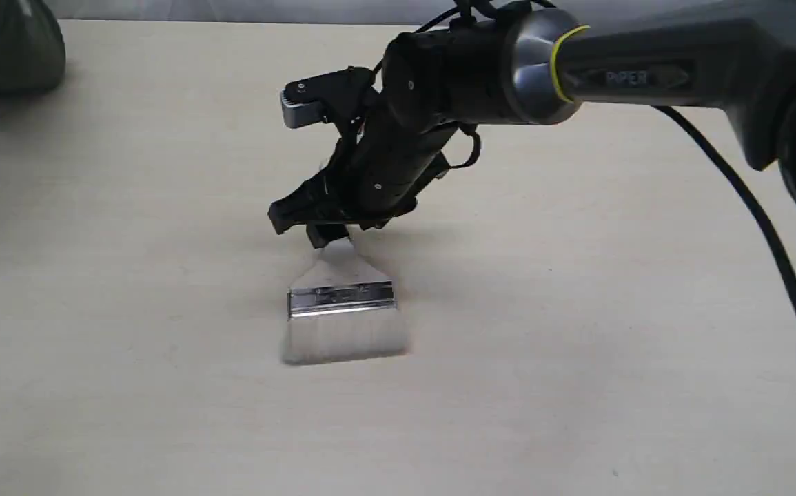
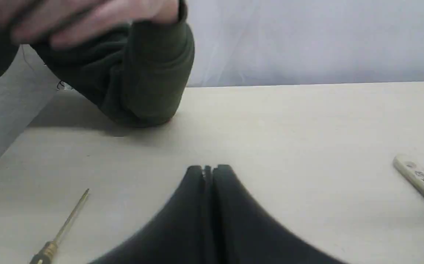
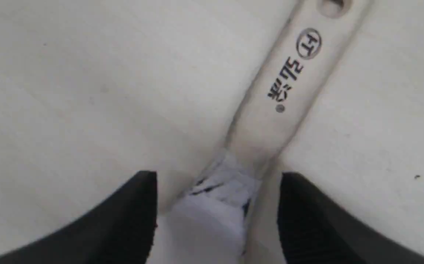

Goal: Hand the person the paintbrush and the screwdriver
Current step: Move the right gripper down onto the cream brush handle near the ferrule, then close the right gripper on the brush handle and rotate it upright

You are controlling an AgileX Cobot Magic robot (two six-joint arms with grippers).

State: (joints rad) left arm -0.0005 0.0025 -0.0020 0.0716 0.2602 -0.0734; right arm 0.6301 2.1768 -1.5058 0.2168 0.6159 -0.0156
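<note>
The paintbrush lies flat on the table, bristles toward the front edge. Its cream handle runs out from between my right gripper's black fingers, which stand open on either side of it with gaps showing. From outside, the right gripper sits low over the handle and hides most of it. My left gripper is shut and empty above the table. The screwdriver lies beside it, gold shaft pointing away. The paintbrush handle end shows on the other side. The person's hand hovers above a dark green sleeve.
The green sleeve rests at the table's far left corner. A black cable hangs from the right arm over the table's right side. The pale table top ends at a grey backdrop behind.
</note>
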